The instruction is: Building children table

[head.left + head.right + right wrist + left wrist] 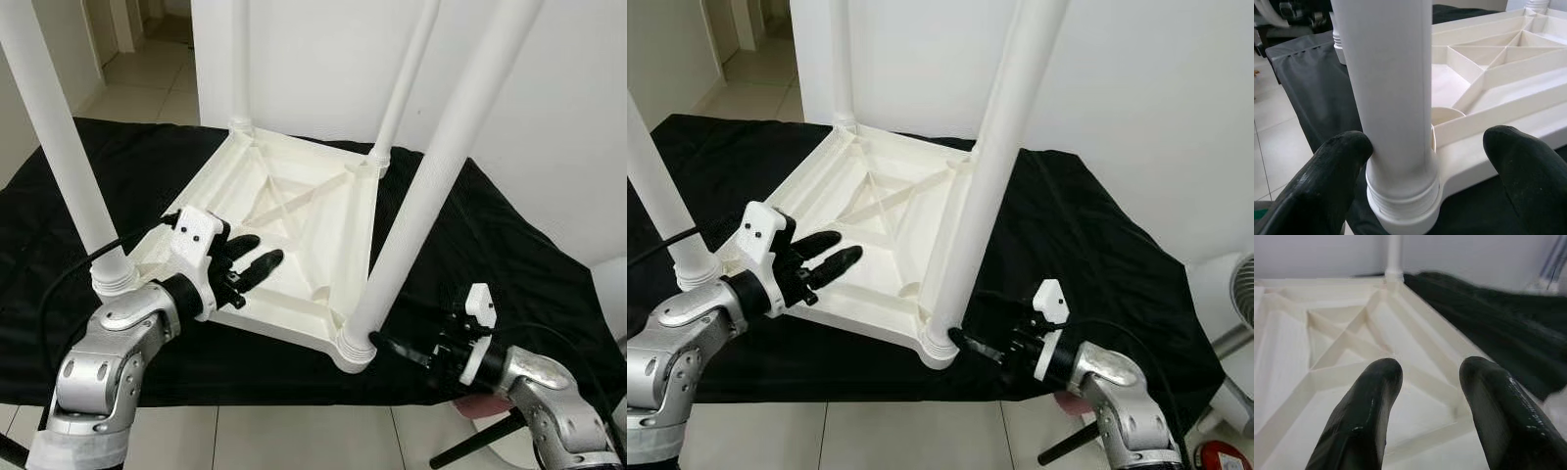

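1. You have a white plastic table top [294, 245] lying upside down on a surface covered by a black cloth [490, 255]; its underside shows moulded ribs crossing in an X
2. Four smooth white tubular legs stand from its corner sockets, long axes pointing up and slightly outward; the near right leg [431, 186] sits in a ribbed collar at the corner nearest you
3. The left gripper [257, 262] hovers over the near left part of the ribbed underside, jaws parted and holding nothing
4. The right gripper [1425, 161] is at the base of the near right leg, jaws wide; one finger [1327, 176] touches the leg, the other stands clear
5. Note the white wall [549, 117] behind and the fan [1239, 294] at far right
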